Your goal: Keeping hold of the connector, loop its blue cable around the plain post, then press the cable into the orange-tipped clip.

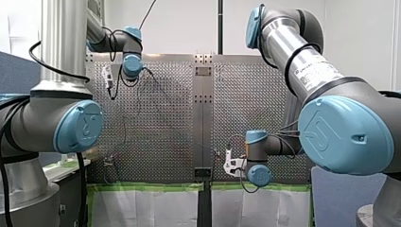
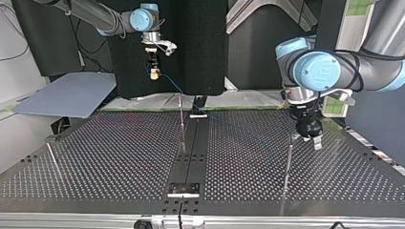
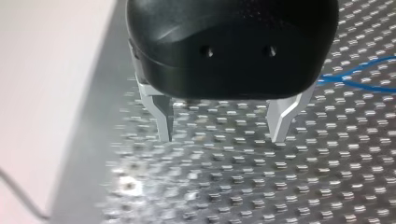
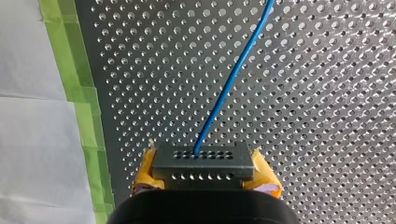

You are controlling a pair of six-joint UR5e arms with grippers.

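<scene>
Yellow-padded right gripper (image 4: 205,173) clenched the grey connector (image 4: 204,161); its blue cable (image 4: 233,77) ran ahead across the perforated table (image 4: 327,93). Left gripper (image 3: 222,135), at the top view's right, hung released.

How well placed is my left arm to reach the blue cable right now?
Probably well enough, yes: my left gripper is open and empty above the table. The blue cable runs just beside it, and nothing shows between them.

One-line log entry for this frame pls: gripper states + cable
right gripper: shut on connector | blue cable: leaves connector, runs ahead over table | left gripper: open, empty, above table
</scene>
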